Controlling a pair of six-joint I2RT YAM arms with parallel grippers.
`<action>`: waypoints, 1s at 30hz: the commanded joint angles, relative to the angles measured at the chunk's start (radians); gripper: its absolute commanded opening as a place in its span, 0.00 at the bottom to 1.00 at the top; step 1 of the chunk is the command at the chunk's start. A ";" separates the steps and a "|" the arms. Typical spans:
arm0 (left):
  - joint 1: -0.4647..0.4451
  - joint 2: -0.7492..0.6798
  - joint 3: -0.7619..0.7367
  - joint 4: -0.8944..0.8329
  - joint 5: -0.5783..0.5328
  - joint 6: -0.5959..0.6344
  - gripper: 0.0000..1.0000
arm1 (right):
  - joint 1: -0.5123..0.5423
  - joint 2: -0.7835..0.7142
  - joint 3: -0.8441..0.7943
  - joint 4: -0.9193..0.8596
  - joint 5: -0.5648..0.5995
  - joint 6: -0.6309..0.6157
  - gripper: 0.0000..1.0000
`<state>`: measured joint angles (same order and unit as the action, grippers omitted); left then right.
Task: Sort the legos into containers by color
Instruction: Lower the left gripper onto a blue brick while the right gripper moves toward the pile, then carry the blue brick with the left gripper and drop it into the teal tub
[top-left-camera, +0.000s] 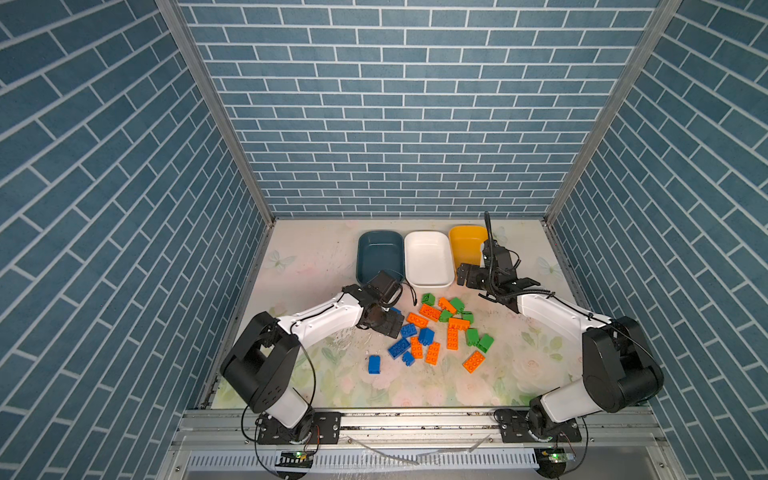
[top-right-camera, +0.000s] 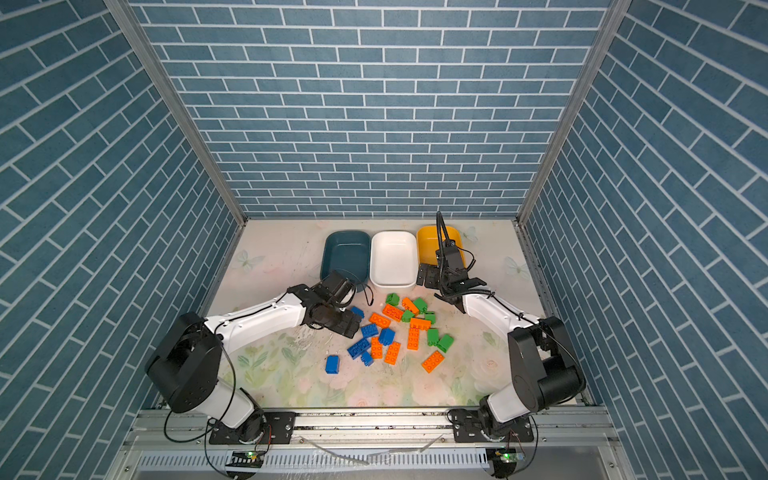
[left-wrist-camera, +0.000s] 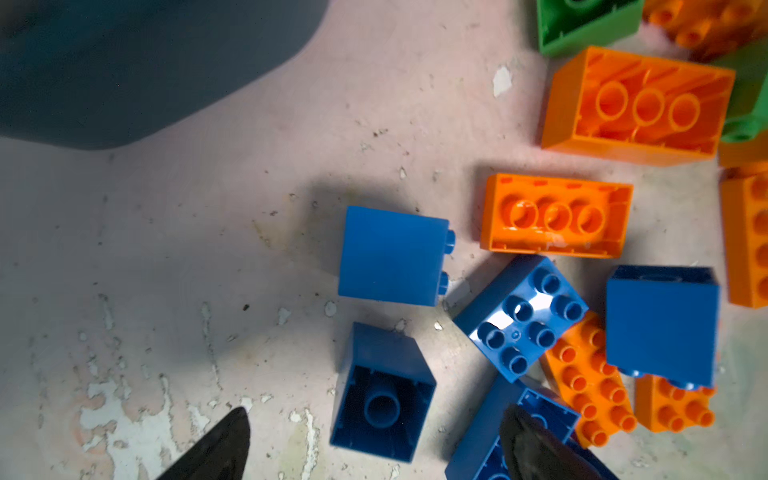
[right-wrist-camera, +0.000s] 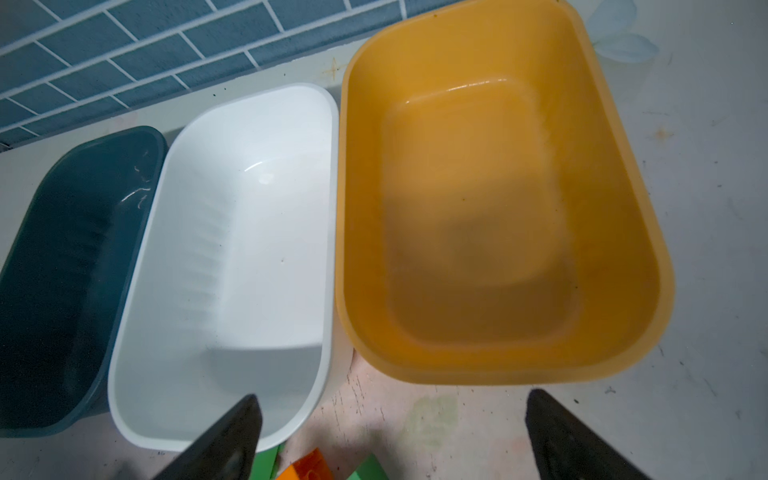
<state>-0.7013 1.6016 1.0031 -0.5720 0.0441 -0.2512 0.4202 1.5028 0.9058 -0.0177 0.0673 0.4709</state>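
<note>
Blue, orange and green legos (top-left-camera: 440, 328) lie in a loose heap mid-table in both top views. At the back stand three empty containers: a teal tub (top-left-camera: 380, 255), a white tub (top-left-camera: 428, 257) and a yellow tub (top-left-camera: 465, 245). My left gripper (top-left-camera: 386, 324) hangs low at the heap's left edge, open. In the left wrist view a hollow-side-up blue brick (left-wrist-camera: 382, 403) sits between its fingertips (left-wrist-camera: 232, 432), touching neither. My right gripper (top-left-camera: 467, 276) hovers open and empty in front of the yellow tub (right-wrist-camera: 498, 208) and white tub (right-wrist-camera: 232, 257).
A lone blue brick (top-left-camera: 374, 364) lies apart near the front left of the heap. An orange brick (top-left-camera: 473, 361) lies at the heap's front right. The floral table cover (top-left-camera: 316, 266) is worn and flaking. Brick-patterned walls enclose three sides.
</note>
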 joint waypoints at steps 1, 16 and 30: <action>-0.017 0.040 0.049 -0.049 -0.033 0.072 0.88 | 0.002 -0.034 -0.040 0.051 -0.017 -0.034 0.99; -0.028 0.130 0.090 -0.094 -0.065 0.114 0.48 | 0.002 -0.122 -0.108 0.082 0.121 -0.051 0.99; -0.021 0.011 0.100 -0.075 -0.034 0.126 0.19 | 0.003 -0.128 -0.084 0.000 0.169 -0.048 0.99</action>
<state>-0.7223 1.6699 1.0832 -0.6525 -0.0090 -0.1383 0.4202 1.3872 0.8185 0.0189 0.2146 0.4374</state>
